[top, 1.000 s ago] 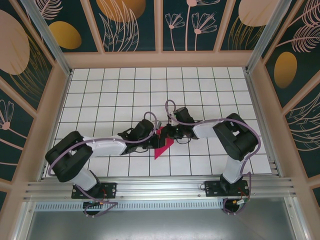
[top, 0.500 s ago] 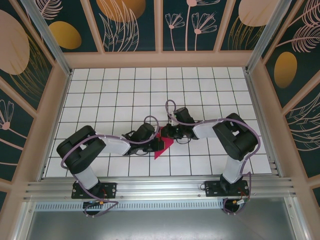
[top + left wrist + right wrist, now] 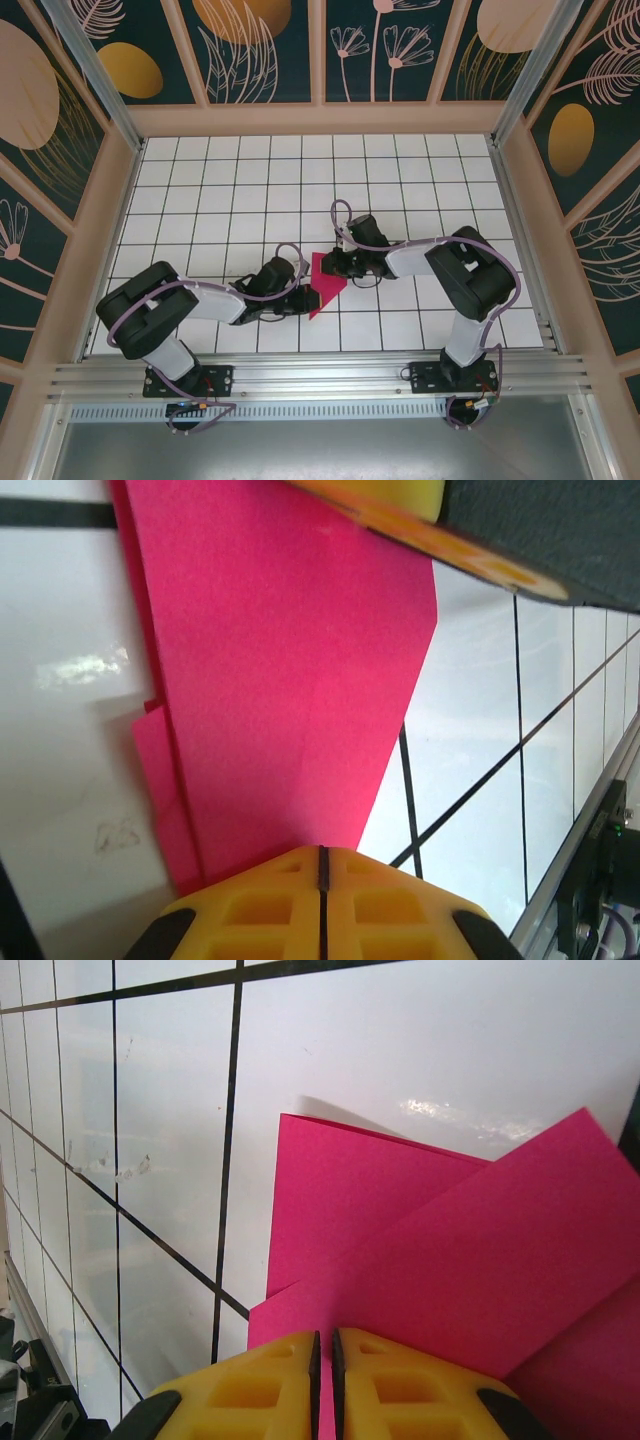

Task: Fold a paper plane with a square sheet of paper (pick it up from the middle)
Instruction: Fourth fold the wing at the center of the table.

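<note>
The left hand (image 3: 303, 298), clenched shut, has slid back along the table (image 3: 220, 200) toward its own base, so the folded magenta sheet (image 3: 326, 281) (more of it bared now) lies just ahead of its tips, pinched at the far side by the right hand (image 3: 331, 267), which suggests a crease was just pressed flat.

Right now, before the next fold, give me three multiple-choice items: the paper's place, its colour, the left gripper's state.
1. The paper sits: A) far left corner; B) between both grippers; C) beside the right arm's base.
2. Its colour: A) magenta-pink; B) yellow; C) white.
3. The left gripper is: A) wide open; B) shut on the paper; C) shut on nothing.
Answers: B, it lies between the right gripper and the left; A, pink in every view; C, paper lies ahead of its shut fingers.
</note>
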